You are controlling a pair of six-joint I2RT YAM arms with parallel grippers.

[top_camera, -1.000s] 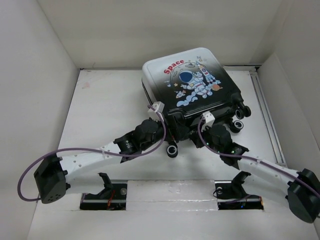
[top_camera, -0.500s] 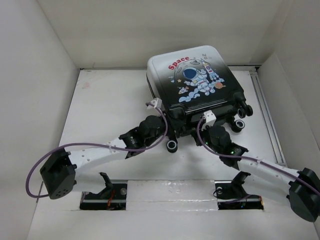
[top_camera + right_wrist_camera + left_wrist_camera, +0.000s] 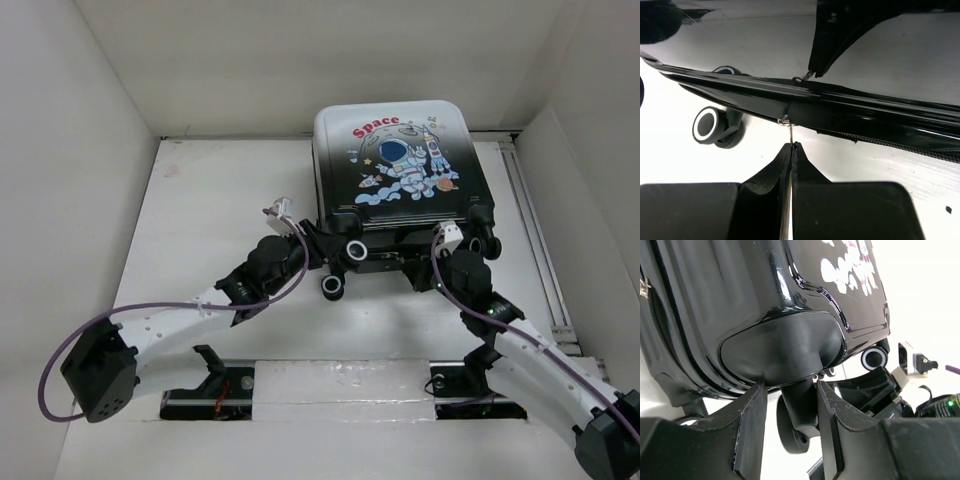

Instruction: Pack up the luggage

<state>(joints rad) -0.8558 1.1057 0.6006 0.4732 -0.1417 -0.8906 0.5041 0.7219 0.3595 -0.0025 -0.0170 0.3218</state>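
The white table (image 3: 220,200) carries the luggage (image 3: 395,150), which lies printed shell up just beyond the jaws of the left gripper (image 3: 790,387) and the right gripper (image 3: 791,146). A faint brownish stain (image 3: 172,168) marks the tabletop well left of the left jaws. A rail (image 3: 530,230) runs along the edge to the right of the right jaws.

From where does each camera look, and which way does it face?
Top external: high behind the robot, looking down on the luggage; left arm and right arm show.
Left wrist: low beside the luggage's bottom corner, looking along its shell; left tool fingers flank a caster.
Right wrist: facing the zipper seam; right tool pinches the zip pull.
Shared: top and left-wrist views both show the cartoon print.
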